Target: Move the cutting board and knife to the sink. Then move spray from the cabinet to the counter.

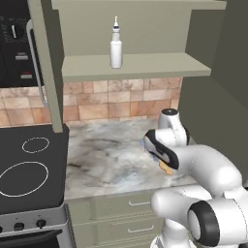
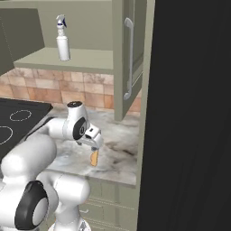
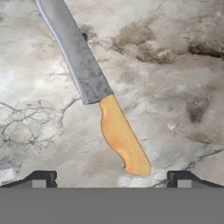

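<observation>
The knife (image 3: 94,92) lies flat on the marbled counter (image 3: 175,100), grey blade pointing away from the hand and orange handle nearest the fingertips. My gripper (image 3: 111,180) hovers just above the handle end, open, with a fingertip on either side of it and nothing held. The orange handle (image 2: 94,159) also peeks out below the hand near the counter's front edge (image 1: 166,168). The white spray (image 1: 116,51) stands upright on the shelf of the open cabinet (image 1: 145,65), well above the arm. The cutting board and the sink are out of view.
A black stovetop (image 1: 29,164) borders the counter on the left. The cabinet's open doors (image 1: 48,63) (image 2: 128,54) hang over the counter on both sides. A tall dark wall (image 2: 194,113) closes the right. Pale green drawers (image 1: 126,208) sit below.
</observation>
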You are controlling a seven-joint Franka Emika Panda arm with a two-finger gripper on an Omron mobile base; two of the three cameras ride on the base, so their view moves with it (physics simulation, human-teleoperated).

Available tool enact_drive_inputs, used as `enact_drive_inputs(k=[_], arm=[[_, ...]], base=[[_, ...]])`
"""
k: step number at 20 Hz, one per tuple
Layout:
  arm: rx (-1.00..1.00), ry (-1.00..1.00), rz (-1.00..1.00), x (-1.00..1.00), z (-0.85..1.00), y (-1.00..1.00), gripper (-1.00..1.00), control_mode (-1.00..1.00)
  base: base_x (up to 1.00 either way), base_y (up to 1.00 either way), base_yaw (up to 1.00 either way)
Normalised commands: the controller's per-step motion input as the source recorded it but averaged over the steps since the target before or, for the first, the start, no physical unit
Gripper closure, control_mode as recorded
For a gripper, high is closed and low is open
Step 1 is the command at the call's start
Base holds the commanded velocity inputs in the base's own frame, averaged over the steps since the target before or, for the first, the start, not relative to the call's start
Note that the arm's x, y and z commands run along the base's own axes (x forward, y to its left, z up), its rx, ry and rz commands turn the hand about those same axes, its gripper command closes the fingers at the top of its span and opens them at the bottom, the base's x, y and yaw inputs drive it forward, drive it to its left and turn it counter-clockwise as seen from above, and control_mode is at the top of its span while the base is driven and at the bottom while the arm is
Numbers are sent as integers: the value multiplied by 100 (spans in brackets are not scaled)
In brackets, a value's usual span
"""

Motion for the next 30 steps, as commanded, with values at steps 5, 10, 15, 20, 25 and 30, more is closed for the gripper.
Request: enact_drive_inputs(k=[5, 10, 15, 20, 25, 30], arm=[[0, 0, 0, 21, -32, -10, -100, -100], [0, 0, 0, 14, -27, 0, -100, -100], [0, 0, 0, 1, -24, -3, -100, -100], [0, 0, 0, 0, -29, -11, -100, -100], [0, 0, 0, 0, -34, -5, -100, -100], [0, 0, 1, 0, -40, -3, -100, -100]], base=[[0, 0, 0], [0, 0, 0], [0, 0, 0], [0, 0, 0], [0, 0, 0], [0, 0, 0]])
